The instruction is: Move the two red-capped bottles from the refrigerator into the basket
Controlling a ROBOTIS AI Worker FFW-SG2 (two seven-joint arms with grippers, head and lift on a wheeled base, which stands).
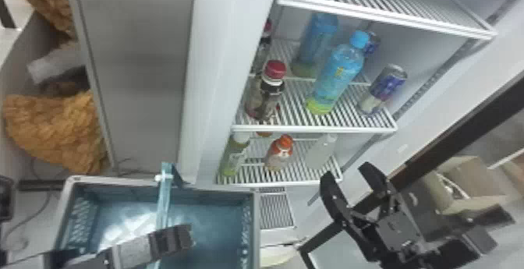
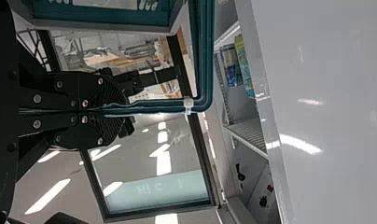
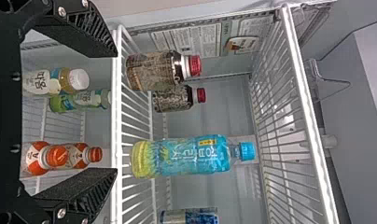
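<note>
Left wrist view: the left gripper [image 2: 117,110] clamps the basket handle [image 2: 204,60], likely for steadiness; the right gripper [image 3: 116,112] gapes, presumably to admit a red-capped bottle [image 3: 154,70].

On the middle shelf [image 1: 315,128], two bottles [image 1: 269,91] stand one behind the other at its left end, two others [image 1: 338,75] nearer its centre, cans [image 1: 384,89] at its right; the lower shelf [image 1: 273,185] beneath it holds more bottles [image 1: 278,157]; the basket [image 1: 256,225] sits below it, toward its left

middle wire shelf [image 1: 312,128] | two red-capped bottles [image 1: 272,87], left | two blue bottles [image 1: 338,71], centre | two cans [image 1: 388,86], right | all upright
</note>
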